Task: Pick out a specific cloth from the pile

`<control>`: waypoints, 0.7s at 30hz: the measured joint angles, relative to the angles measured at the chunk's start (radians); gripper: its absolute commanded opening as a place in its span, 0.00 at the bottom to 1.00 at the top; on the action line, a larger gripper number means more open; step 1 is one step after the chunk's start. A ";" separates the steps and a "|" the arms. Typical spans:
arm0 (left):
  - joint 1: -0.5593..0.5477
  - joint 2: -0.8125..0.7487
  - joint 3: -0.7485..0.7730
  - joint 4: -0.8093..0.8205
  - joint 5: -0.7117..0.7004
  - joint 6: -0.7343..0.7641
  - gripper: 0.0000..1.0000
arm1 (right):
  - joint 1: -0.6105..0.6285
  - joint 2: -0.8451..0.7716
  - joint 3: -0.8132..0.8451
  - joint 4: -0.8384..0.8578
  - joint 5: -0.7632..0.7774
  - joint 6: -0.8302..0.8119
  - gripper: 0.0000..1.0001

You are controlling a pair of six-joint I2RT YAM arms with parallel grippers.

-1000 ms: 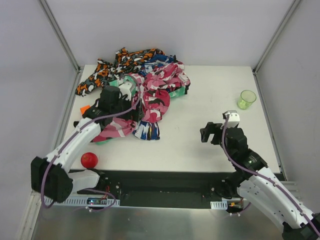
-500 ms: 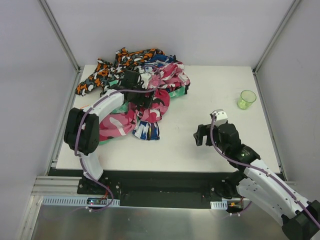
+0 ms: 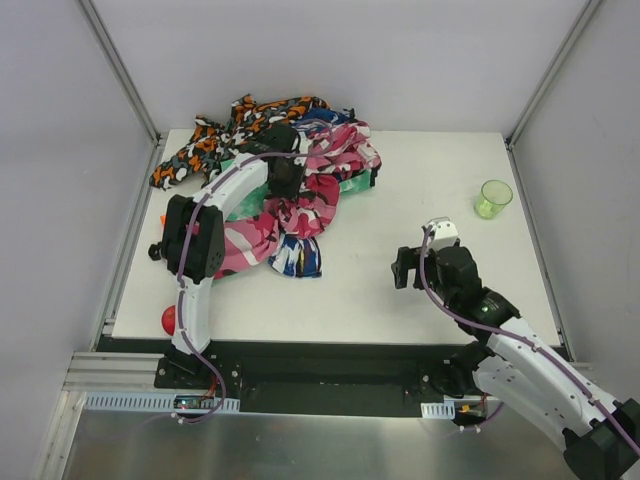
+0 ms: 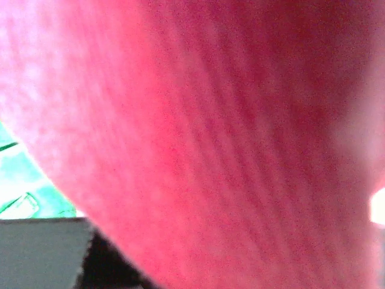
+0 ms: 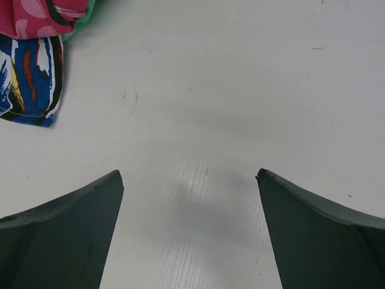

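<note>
We search: left pincer (image 3: 284,173) sunk in heap of bright patterned fabrics (image 3: 310,200), far-left corner of white surface (image 3: 430,190); pink fabric (image 4: 210,132) blocks wrist view, so we cannot tell its opening. No plain black cloth seen, presumably buried. Idle right pincer (image 5: 189,180) gapes empty. Next: peel layers aside.

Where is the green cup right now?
In the top view, the green cup stands near the right edge of the table, beyond the right gripper.
</note>
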 measured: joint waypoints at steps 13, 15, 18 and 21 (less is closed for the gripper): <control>0.004 0.019 0.489 -0.113 -0.414 -0.043 0.00 | 0.000 0.081 0.000 0.089 0.037 0.005 0.96; 0.032 0.037 0.562 -0.109 -0.444 -0.043 0.00 | 0.000 0.135 0.000 0.151 0.031 0.009 0.96; 0.089 0.082 0.635 -0.094 -0.457 -0.044 0.00 | 0.000 0.242 0.022 0.209 0.009 0.014 0.96; 0.154 0.140 0.658 -0.070 -0.452 -0.048 0.00 | 0.000 0.372 0.094 0.229 -0.017 0.020 0.96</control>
